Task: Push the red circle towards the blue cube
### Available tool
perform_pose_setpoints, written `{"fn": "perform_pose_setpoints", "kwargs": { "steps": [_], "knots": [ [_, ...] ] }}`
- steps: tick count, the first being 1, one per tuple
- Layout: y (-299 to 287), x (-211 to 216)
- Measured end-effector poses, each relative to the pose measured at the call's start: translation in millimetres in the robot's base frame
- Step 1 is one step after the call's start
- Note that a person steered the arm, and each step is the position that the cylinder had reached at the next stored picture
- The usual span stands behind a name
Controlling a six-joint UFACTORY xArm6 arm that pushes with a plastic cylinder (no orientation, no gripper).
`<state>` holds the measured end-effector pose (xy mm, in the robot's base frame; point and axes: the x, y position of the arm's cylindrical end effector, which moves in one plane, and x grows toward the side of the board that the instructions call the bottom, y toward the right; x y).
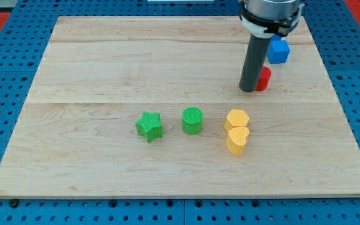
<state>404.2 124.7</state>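
No jaws on this rig, so nothing opens, narrows or holds: you push with a bare rod, and your tip [249, 89] sits on the wooden board [105, 62], touching the red circle [264, 79] on that block's left. The rod hides only the left part of the red circle; the rest shows. The blue cube [279, 50] is just up and right of the red circle, near but apart. Main risk: your contact is side-on, so a push straight right likely slides the red circle under the blue cube and past it. Off-centre contact may also let it roll off the tip. Green star [149, 125], green cylinder [192, 120], two yellow blocks [237, 131] sit well below-left of the red circle, out of play.
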Motion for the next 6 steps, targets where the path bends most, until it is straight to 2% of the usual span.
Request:
{"fn": "perform_pose_setpoints", "kwargs": {
  "steps": [2,4,6],
  "knots": [
    [14.0,-18.9],
    [55.2,-18.9],
    [39.6,-19.3]
  ]
}}
